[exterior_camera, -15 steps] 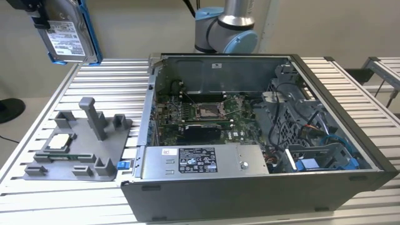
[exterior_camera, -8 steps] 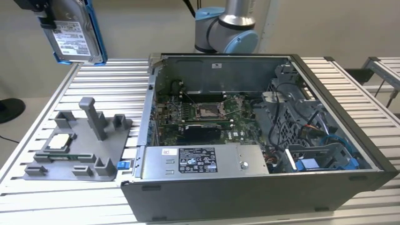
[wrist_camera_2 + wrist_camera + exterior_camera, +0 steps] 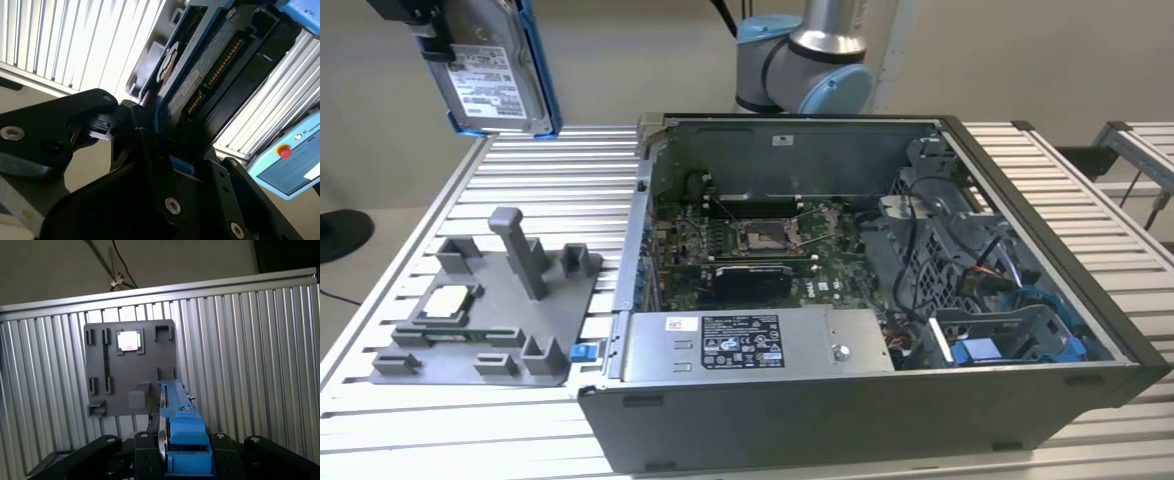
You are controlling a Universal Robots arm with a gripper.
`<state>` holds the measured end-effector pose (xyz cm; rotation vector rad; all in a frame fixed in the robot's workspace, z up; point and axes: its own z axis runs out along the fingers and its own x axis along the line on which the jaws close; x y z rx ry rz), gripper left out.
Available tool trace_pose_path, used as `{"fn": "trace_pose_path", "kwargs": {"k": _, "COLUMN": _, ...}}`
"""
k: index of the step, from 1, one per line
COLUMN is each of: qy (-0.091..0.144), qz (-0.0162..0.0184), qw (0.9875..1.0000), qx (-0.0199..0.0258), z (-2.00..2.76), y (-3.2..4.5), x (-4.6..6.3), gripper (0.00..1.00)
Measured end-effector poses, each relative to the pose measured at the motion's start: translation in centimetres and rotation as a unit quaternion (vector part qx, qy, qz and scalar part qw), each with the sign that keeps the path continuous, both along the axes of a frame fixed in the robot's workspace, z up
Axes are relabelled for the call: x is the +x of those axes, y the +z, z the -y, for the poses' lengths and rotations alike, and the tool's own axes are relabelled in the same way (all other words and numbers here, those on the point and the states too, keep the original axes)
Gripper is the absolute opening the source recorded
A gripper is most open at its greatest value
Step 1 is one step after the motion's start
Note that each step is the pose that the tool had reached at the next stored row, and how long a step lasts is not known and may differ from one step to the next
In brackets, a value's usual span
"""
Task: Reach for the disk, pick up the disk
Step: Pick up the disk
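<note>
The black gripper (image 3: 427, 35) is clenched on the flat silver-grey metal disk (image 3: 494, 75), which hangs upright, high above the ribbed aluminium desk (image 3: 520, 170) and the grey plastic fixture (image 3: 494, 300). Firm, centred pressure should prevent slipping.

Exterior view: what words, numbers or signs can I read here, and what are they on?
White label on the disk: print too small to read.
Black label on the power supply: too small to read.
White sticker beside it: too small to read.
No text is legible.
</note>
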<state>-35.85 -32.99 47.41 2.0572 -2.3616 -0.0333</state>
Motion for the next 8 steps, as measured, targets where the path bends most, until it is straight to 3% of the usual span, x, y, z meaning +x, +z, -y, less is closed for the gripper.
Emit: {"fn": "trace_pose_path", "kwargs": {"k": 8, "qy": 0.0, "qz": 0.0001, "qw": 1.0, "qx": 0.0, "z": 0.0, "y": -0.01, "x": 1.5, "gripper": 0.0}}
